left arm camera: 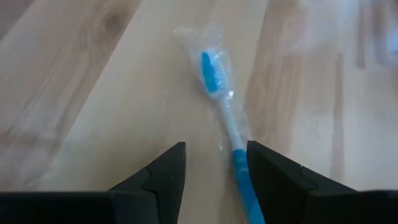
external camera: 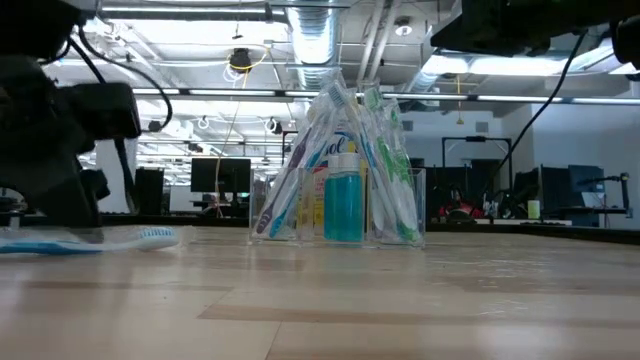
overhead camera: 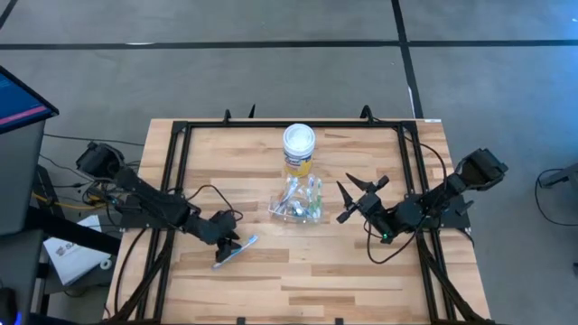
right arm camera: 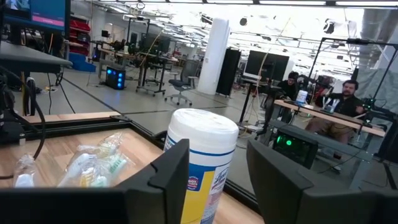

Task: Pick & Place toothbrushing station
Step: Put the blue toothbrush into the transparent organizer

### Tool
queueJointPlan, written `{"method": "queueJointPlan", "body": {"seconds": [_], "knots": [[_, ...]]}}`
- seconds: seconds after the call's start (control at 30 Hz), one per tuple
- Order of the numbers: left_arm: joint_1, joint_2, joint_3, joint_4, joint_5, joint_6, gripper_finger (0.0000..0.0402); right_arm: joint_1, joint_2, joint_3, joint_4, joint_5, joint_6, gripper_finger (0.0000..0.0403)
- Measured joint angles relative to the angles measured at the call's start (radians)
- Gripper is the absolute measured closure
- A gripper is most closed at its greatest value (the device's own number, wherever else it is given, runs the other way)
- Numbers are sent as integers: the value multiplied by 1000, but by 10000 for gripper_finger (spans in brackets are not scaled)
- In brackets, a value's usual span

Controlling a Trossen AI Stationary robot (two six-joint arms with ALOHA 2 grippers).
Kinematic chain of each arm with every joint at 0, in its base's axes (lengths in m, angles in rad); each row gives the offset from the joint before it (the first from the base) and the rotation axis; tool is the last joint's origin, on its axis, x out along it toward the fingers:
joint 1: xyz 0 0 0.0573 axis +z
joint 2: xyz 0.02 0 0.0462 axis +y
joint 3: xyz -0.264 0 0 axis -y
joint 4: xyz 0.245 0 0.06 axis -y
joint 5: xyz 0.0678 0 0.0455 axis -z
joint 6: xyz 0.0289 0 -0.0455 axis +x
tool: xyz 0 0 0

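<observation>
A clear plastic cup point(overhead camera: 296, 204) stands at the table's middle, holding several wrapped toothbrushes and a teal tube point(external camera: 344, 205); it also shows in the low view point(external camera: 340, 190) and the right wrist view point(right arm camera: 93, 165). One blue-white toothbrush in a clear wrapper point(left arm camera: 227, 121) lies flat on the table at the near left point(overhead camera: 237, 250), point(external camera: 90, 240). My left gripper point(left arm camera: 214, 149) is low over it point(overhead camera: 226, 238), open, with the handle end between the fingers. My right gripper point(overhead camera: 359, 197) is open and empty, raised to the right of the cup, facing the yellow jar. My left gripper's open fingers come down slanting from the table's left and stand along the toothbrush's handle point(left arm camera: 239, 165), which lies on the table close beside one finger point(left arm camera: 267, 168). I cannot tell whether that finger touches it.
A yellow jar with a white lid point(overhead camera: 299, 149) stands just behind the cup, and shows right in front of my right gripper point(right arm camera: 202, 155). A black frame point(overhead camera: 271, 126) runs along the table's far and side edges. Bare wood lies near the front edge point(overhead camera: 316, 280).
</observation>
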Motion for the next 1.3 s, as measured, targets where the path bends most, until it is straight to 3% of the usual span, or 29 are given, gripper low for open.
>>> {"method": "queueJointPlan", "body": {"seconds": [0.23,1.3], "knots": [[0,71,0,91,-2,-3,241,0,0,0,0,0,0,259],[28,70,36,78,-30,76,243,0,0,0,-27,0,0,269]]}}
